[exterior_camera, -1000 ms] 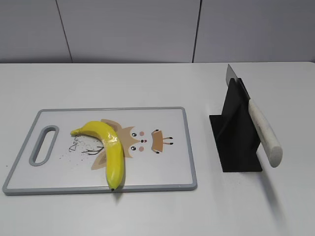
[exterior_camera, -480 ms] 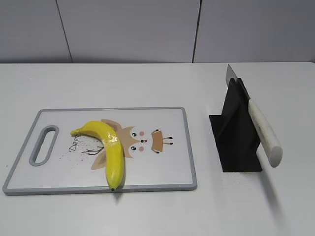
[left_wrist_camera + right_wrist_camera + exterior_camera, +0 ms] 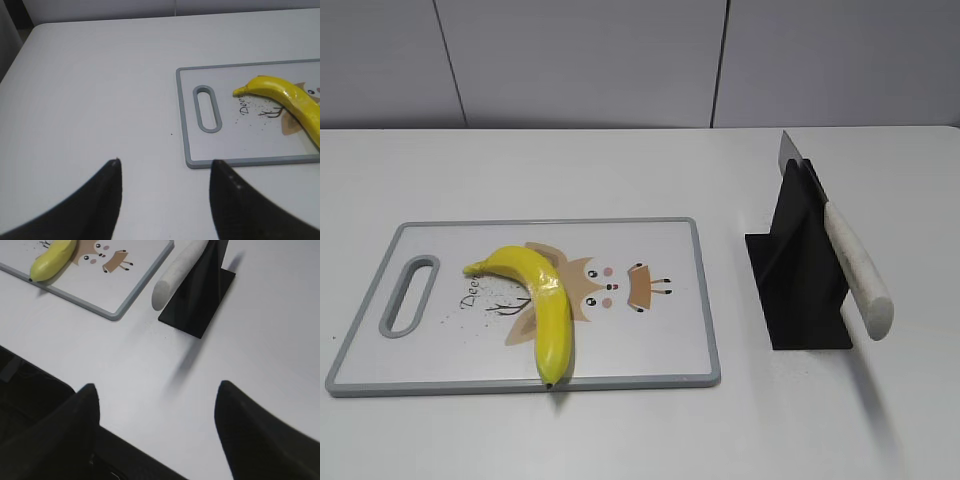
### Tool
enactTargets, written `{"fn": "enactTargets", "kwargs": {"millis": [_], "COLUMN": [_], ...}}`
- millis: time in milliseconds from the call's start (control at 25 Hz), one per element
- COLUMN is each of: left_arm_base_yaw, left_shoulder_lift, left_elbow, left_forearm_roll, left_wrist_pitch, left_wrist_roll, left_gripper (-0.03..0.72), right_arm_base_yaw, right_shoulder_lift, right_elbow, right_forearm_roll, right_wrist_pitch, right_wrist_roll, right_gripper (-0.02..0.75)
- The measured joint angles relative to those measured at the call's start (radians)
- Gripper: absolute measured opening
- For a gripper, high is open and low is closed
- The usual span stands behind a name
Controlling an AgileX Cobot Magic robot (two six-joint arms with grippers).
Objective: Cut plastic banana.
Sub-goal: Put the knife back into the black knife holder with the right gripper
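The plastic banana (image 3: 542,305) lies flat on the cutting board (image 3: 650,355), sharply bent, its stem end toward the board's handle slot (image 3: 408,295) and its dark tip right at the near edge. It covers part of the printed cartoon deer (image 3: 610,285). Lying on the board makes sense to me: the blade can come down through it without marking the worktop (image 3: 620,170).

From my left tool (image 3: 165,175), the banana sits ahead and to the right, past the handle slot. That tool hangs over bare worktop with its jaws spread wide and nothing between them. I judge it is placed to come in and steady the fruit or the board.

From my right tool (image 3: 157,400), the banana is far ahead and to the left, and much nearer, just ahead, stands the black knife stand (image 3: 800,270). The knife (image 3: 845,250) leans in it with the blade (image 3: 788,152) pointing up and away and the white handle (image 3: 177,271) jutting down toward my tool. I read that as deliberate: the handle is offered free in the air, easy to close on. This tool is also wide apart and empty, hovering near the worktop's front edge.

Cutting has not begun, as far as I can judge; the knife needs taking first.
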Motion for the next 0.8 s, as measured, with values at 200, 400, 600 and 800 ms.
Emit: {"fn": "enactTargets", "kwargs": {"millis": [200, 400, 600, 800], "left_arm_base_yaw": [0.000, 0.000, 0.000, 0.000], "left_shoulder_lift": [0.000, 0.000, 0.000, 0.000], "left_elbow": [0.000, 0.000, 0.000, 0.000], "left_forearm_roll": [0.000, 0.000, -0.001, -0.001], "left_wrist_pitch": [0.000, 0.000, 0.000, 0.000], "left_wrist_roll": [0.000, 0.000, 0.000, 0.000], "left_gripper": [0.543, 0.543, 0.542, 0.542], "right_arm_base_yaw": [0.000, 0.000, -0.040, -0.131], "right_shoulder_lift": [-0.043, -0.111, -0.142, -0.142], "right_elbow": [0.000, 0.001, 0.001, 0.001], "right_forearm_roll": [0.000, 0.000, 0.001, 0.001], "right_wrist_pitch": [0.000, 0.000, 0.000, 0.000], "right_wrist_roll": [0.000, -0.001, -0.002, -0.002], "right_gripper": [0.569, 0.569, 0.569, 0.569]}}
